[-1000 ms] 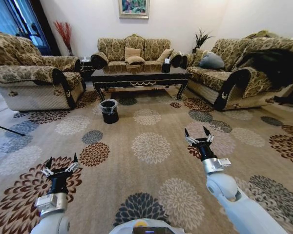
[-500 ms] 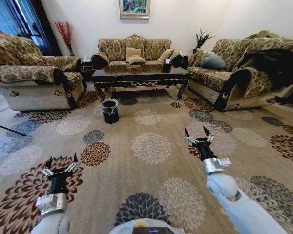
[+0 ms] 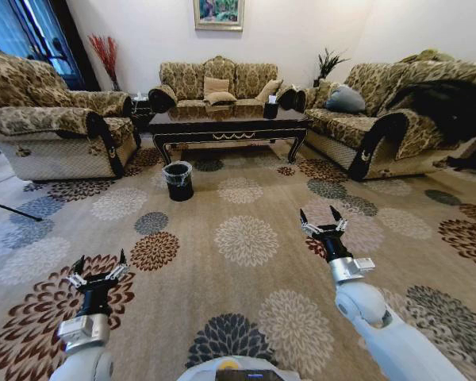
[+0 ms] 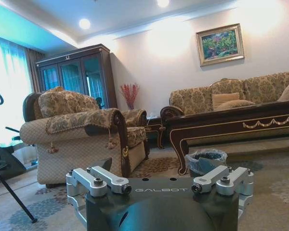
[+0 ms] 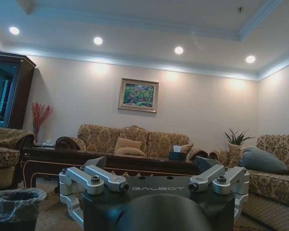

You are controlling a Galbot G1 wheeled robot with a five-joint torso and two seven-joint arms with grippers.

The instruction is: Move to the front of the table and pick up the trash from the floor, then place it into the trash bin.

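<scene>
The trash bin (image 3: 177,180), a small round black one with a clear liner bag over its rim, stands on the floor (image 3: 246,238) just in front of the left end of the counter (image 3: 228,125), near its left front leg; the left wrist view shows the bin (image 4: 207,162) beside that curved leg, and the right wrist view catches it (image 5: 15,210) low at the edge; the counter is long, low and of glossy dark wood with a gold scroll along its front edge, and a small black tissue box (image 3: 270,108) sits on its right part; no litter pieces can be made out on the patterned carpet from here; sofas (image 3: 216,82) ring the counter at the back and on both sides, with a framed painting (image 3: 218,13) on the wall above the middle one; nearer the camera, well apart from the bin and the counter, the left gripper (image 3: 97,271) is held out low over a brown flower medallion, its jaws spread and holding nothing; the right gripper (image 3: 323,221) reaches a little farther forward over the carpet, its jaws likewise spread and empty.
</scene>
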